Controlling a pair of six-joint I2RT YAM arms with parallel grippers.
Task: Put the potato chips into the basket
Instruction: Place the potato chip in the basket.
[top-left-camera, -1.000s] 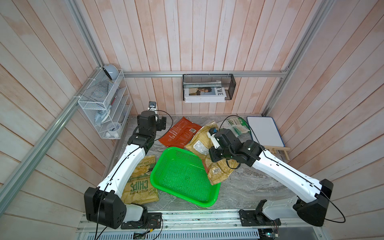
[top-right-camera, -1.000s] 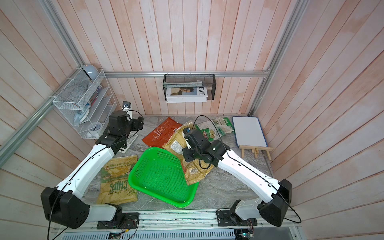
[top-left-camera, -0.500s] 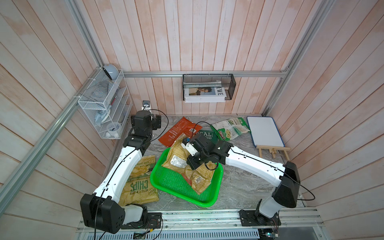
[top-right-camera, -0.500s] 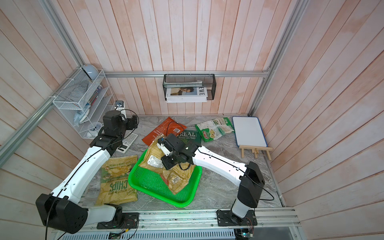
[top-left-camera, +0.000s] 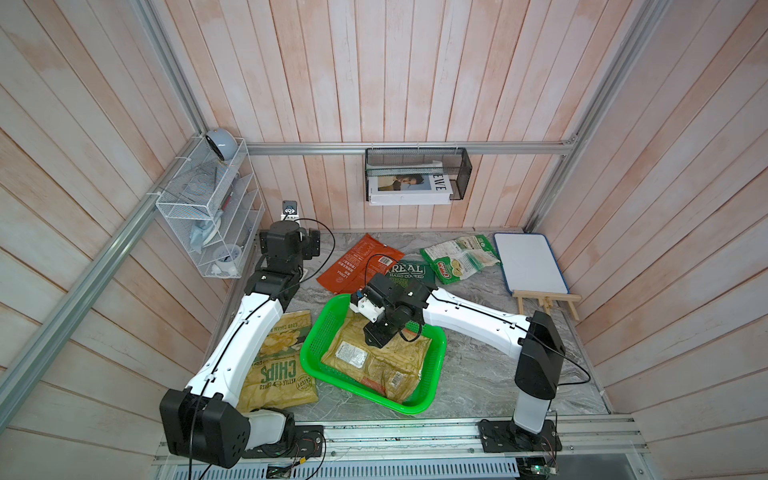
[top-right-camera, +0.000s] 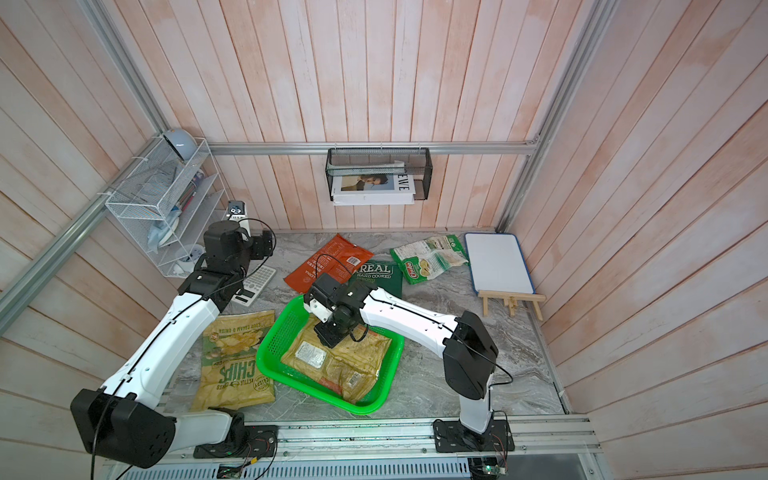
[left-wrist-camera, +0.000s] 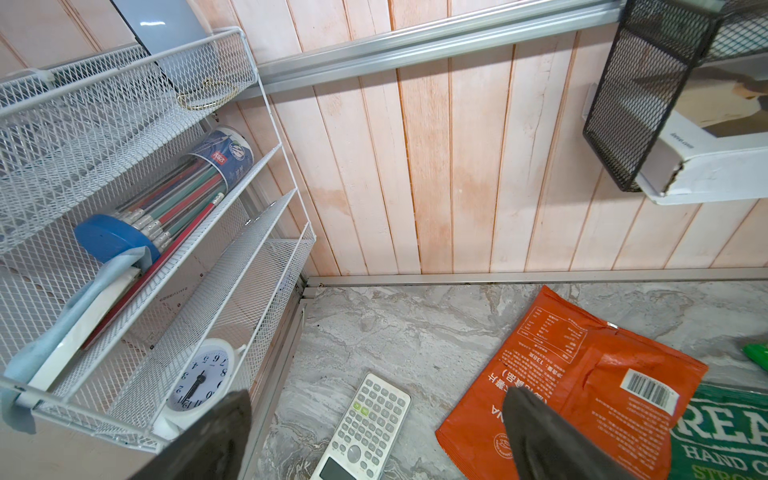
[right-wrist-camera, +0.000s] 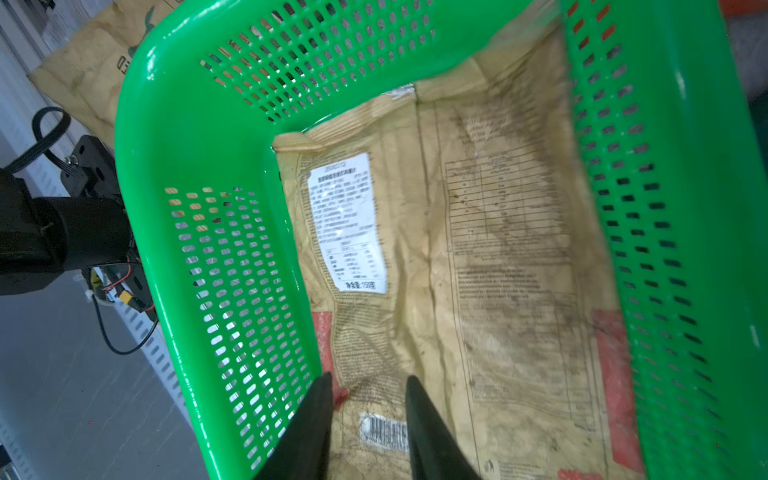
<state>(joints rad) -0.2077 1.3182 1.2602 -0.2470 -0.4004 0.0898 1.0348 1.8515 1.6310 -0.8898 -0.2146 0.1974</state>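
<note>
The green basket (top-left-camera: 308, 355) (top-right-camera: 262, 353) (right-wrist-camera: 232, 266) holds a tan-yellow chip bag (top-left-camera: 374, 368) (top-right-camera: 332, 368) (right-wrist-camera: 478, 249) lying flat, back side up. My right gripper (top-left-camera: 376, 338) (right-wrist-camera: 369, 378) hovers just over that bag inside the basket, jaws apart, nothing pinched between them. The "CHIPS" bag (top-left-camera: 278, 370) (top-right-camera: 232, 370) lies left of the basket, under my left arm. Behind the basket lie the orange-red bag (top-left-camera: 353, 268) (left-wrist-camera: 582, 382), the dark green "REAL" bag (top-left-camera: 409, 272) (left-wrist-camera: 723, 436) and the white-green bag (top-left-camera: 459, 262). My left gripper (top-left-camera: 309, 249) (left-wrist-camera: 376, 395) is wide open over the back left corner.
A calculator (left-wrist-camera: 365, 428) (top-right-camera: 253, 284) lies under the left gripper. A white wire rack (top-left-camera: 208, 216) hangs on the left wall, a black wire rack (top-left-camera: 415, 174) on the back wall. A small whiteboard on an easel (top-left-camera: 528, 262) stands at the back right.
The right gripper carried the tan bag from right of the basket into it, then parted its jaws; the bag now lies flat. The left gripper drew back toward the left corner.
</note>
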